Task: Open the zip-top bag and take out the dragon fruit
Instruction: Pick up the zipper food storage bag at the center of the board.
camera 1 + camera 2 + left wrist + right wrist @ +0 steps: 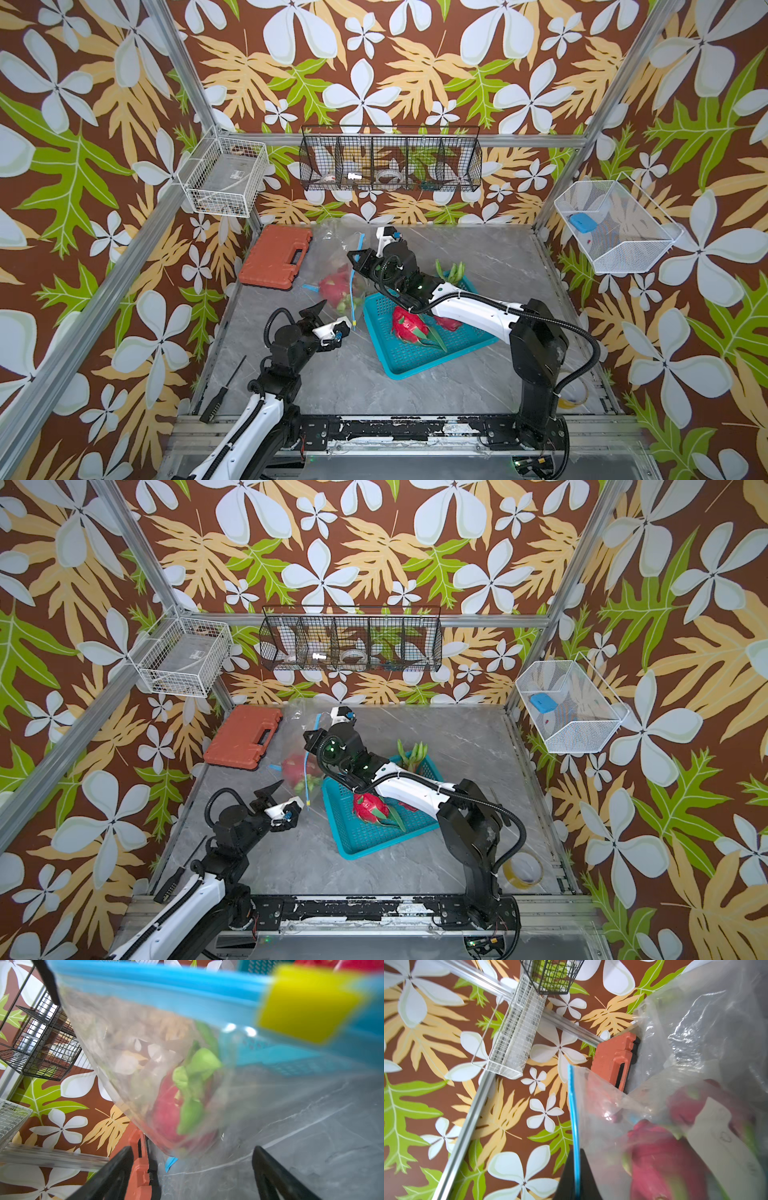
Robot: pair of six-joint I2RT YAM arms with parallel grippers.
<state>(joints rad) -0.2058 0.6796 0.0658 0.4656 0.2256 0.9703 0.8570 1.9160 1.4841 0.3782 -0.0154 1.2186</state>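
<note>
Under both my grippers lies the grey table (pixel 332 374), and the teal tray (pixel 399 361) sits just to the near side of my right gripper (pixel 354 257), with at least two pink fruits lying in it already. From that gripper hangs the bag (pixel 328 253). Its fingers are pressed together on the bag's rim, with the blue zip strip (pixel 574 1115) running straight into the pinch, so the clear film sags below it. One fruit (pixel 334 286) sits low in the bag, under my right gripper and just ahead of my left gripper (pixel 192 1153), whose fingers are spread with nothing between them. Close above the left one is the yellow slider (pixel 307 1005) on the strip.

I judge the film floppy and slick, so it will fold shut unless the mouth is held wide. The fruit looks firm and weighty, with soft scales. I would grip across its pink body rather than the green fronds, which would likely bend or tear.
</note>
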